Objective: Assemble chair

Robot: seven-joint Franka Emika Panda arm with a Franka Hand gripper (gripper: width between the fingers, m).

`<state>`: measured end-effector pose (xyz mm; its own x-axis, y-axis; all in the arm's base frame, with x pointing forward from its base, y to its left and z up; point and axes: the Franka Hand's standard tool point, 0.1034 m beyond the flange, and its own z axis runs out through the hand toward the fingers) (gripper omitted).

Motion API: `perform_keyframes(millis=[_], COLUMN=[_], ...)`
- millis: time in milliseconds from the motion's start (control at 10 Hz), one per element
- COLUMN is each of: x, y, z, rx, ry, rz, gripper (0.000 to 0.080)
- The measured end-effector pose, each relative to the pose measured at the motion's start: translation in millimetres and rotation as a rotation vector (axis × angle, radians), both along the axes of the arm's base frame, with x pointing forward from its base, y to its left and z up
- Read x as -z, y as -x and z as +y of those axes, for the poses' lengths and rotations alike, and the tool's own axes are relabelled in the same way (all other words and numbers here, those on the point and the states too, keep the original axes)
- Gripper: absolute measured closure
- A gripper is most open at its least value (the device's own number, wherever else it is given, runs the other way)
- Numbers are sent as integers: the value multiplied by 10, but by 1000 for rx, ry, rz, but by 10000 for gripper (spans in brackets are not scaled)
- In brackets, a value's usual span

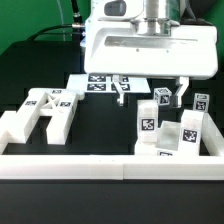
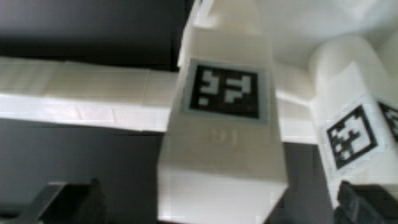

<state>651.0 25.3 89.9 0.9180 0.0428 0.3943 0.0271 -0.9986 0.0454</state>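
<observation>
The chair is in separate white tagged pieces. A large piece with a crossed frame (image 1: 42, 112) lies at the exterior view's left. Several upright blocks (image 1: 147, 124) stand at the right, one further back (image 1: 162, 98) and one at the far right (image 1: 190, 130). My gripper (image 1: 151, 92) is open wide and hangs over the right cluster, with dark fingertips (image 1: 120, 92) on either side. In the wrist view a long white piece with a tag (image 2: 226, 92) runs between my open gripper (image 2: 217, 208). The fingertips (image 2: 68, 202) stand apart from its sides. A second tagged piece (image 2: 356, 130) is beside it.
The marker board (image 1: 100, 82) lies flat behind the pieces. Low white border rails run along the front (image 1: 110, 166) and the left (image 1: 12, 112). The surface is black. The right-hand pieces stand close together.
</observation>
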Motion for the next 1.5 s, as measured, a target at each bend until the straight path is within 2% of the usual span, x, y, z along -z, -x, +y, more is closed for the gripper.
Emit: perform_keyframes(millis=[200, 500, 900, 1300, 1500], x=[-40, -44, -29, 45, 48], y=[-34, 5, -23, -18, -15], z=[2, -54, -87, -114, -92], rx=[1, 5, -7, -4, -6], ry=[-14, -38, -33, -30, -29], rz=[107, 327, 322, 324, 324], gripper=[150, 150, 150, 150, 436])
